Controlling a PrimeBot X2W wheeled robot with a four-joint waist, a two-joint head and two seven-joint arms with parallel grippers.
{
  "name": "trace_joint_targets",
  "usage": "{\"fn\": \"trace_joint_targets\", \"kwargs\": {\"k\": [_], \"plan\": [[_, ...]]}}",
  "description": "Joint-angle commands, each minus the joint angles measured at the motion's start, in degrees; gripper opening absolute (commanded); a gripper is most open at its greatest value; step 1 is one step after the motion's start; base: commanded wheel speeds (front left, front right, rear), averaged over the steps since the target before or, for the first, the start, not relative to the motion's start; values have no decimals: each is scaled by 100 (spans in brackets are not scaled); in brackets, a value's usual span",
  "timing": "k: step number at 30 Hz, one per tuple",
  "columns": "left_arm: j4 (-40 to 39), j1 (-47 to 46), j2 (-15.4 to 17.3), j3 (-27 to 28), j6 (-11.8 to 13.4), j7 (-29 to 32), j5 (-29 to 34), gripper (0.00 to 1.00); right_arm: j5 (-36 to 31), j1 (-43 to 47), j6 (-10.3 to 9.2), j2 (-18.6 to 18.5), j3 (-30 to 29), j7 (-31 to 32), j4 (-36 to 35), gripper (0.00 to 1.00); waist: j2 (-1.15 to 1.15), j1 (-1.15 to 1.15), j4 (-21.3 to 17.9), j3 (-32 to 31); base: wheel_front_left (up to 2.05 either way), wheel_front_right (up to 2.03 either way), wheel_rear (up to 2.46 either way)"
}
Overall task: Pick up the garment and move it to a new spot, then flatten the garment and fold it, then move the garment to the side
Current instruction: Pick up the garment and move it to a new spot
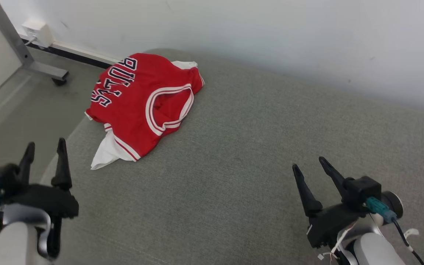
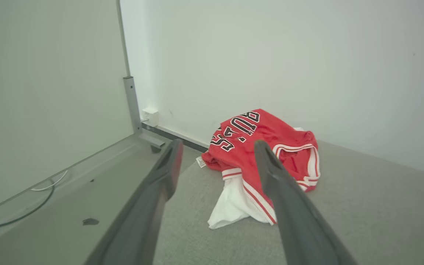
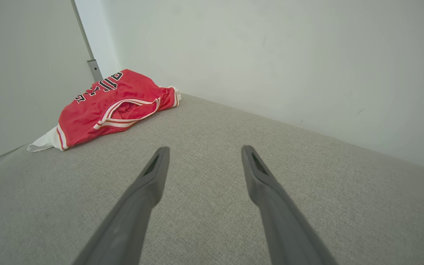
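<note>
Crumpled red basketball jersey point(image 1: 144, 106) sits at 11 o'clock on grey fabric surface point(image 1: 252, 147), near its far-left edge by wall point(image 1: 271, 29). L gripper point(image 1: 46, 142) at 8, R gripper point(image 1: 308, 162) at 4: both fingers spread wide, nothing held, well apart from it.

Ahead of the right gripper point(image 1: 308, 162) the grey cushion point(image 1: 256, 154) lies open as far as the wall point(image 1: 307, 44). Ahead of the left gripper point(image 1: 46, 142) the crumpled garment point(image 1: 142, 103) blocks the path; a metal frame point(image 1: 20, 48) stands beyond, to its left.
</note>
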Motion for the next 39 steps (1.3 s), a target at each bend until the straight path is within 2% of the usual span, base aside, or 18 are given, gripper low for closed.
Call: {"fn": "trace_joint_targets", "kwargs": {"k": [1, 7, 12, 16, 18, 20, 22, 26, 27, 28, 32, 36, 39], "plan": [[235, -344, 52, 10, -23, 69, -65, 100, -5, -187, -16, -80, 101, 60, -103, 100, -1, -1, -766, 829, 0, 0, 0], [1295, -1562, 144, 348, 74, 525, -572, 100, 57, -666, -16, -247, 453, 223, -503, 100, -1, -1, -1464, 1639, 0, 0, 0], [2074, -2255, 122, 854, 207, 1034, -1231, 100, 34, -901, -16, -366, 541, 292, -904, 100, -1, -1, -1831, 2181, 0, 0, 0], [2607, -2541, 262, 1118, 444, 1369, -1512, 100, 9, -897, -16, -430, 521, 355, -1192, 100, -1, -1, -2002, 2403, 0, 0, 0], [2719, -2613, 271, 1211, 500, 1431, -1623, 100, 12, -883, -16, -436, 511, 379, -1262, 100, -1, -1, -2032, 2439, 0, 0, 0], [2882, -2724, 164, 1423, 657, 1599, -1854, 100, 10, -824, -16, -483, 459, 412, -1391, 100, -1, -1, -2064, 2482, 0, 0, 0], [3002, -2722, 247, 1449, 752, 1732, -1886, 100, 5, -742, -16, -493, 397, 450, -1507, 100, -1, -1, -2095, 2501, 0, 0, 0], [3267, -2643, 183, 1401, 774, 2082, -1950, 100, -17, -573, -16, -516, 265, 489, -1612, 100, -1, -1, -2119, 2443, 0, 0, 0], [3336, -2611, 164, 1385, 755, 2207, -1972, 79, -7, -533, -16, -518, 257, 503, -1617, 100, -1, -1, -2117, 2410, 0, 0, 0], [3378, -2595, 154, 1376, 731, 2281, -1990, 0, 3, -510, -16, -511, 244, 510, -1621, 100, -1, -1, -2116, 2373, 0, 0, 0], [3319, -2577, 206, 1459, 569, 2312, -2101, 0, 14, -415, -16, -409, 154, 455, -1574, 100, -1, -1, -2106, 2096, 0, 0, 0], [2901, -2659, 519, 1533, 258, 2128, -2219, 0, 43, -293, -16, -269, 115, 366, -1418, 100, -1, -1, -2099, 1724, 0, 0, 0], [2438, -2828, 550, 1578, 30, 2259, -2425, 0, 74, -188, -16, -181, 71, 274, -1274, 100, -1, -1, -2067, 1411, 0, 0, 0]]}}
